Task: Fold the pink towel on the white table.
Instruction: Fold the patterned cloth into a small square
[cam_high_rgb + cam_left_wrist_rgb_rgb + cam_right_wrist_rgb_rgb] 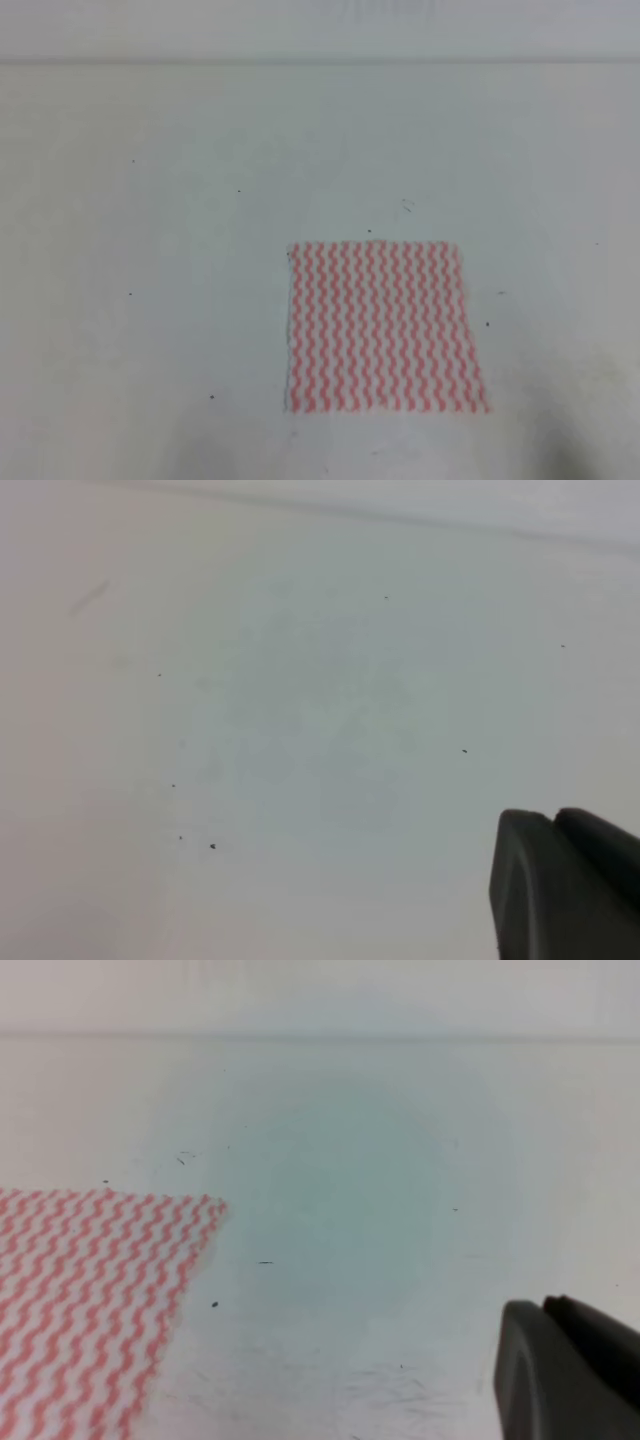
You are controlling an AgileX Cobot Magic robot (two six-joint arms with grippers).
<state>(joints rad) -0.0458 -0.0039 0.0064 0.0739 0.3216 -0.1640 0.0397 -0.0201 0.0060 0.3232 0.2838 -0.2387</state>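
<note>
Pink towel (pixel 382 327) lying flat and unfolded, lower centre-right of the high view, square to the frame, no creases showing. In the right wrist view, one corner at the left edge (pixel 95 1290), well apart from the dark gripper part at lower right. White table (pixel 150 300) all around, bare but for small dark specks and scuffs.

Likely the opening step: reaching for the cloth. Best done by pinching two corners along one edge, lifting just clear of the table, carrying that edge over to meet the opposite one, keeping the cloth taut to avoid wrinkles.

Right gripper (pixel 570 1370) only partly visible at lower right, touching nothing, holding nothing seen. Left gripper (pixel 565 885) likewise at lower right, over bare table. Jaws' opening: cannot tell for either.
</note>
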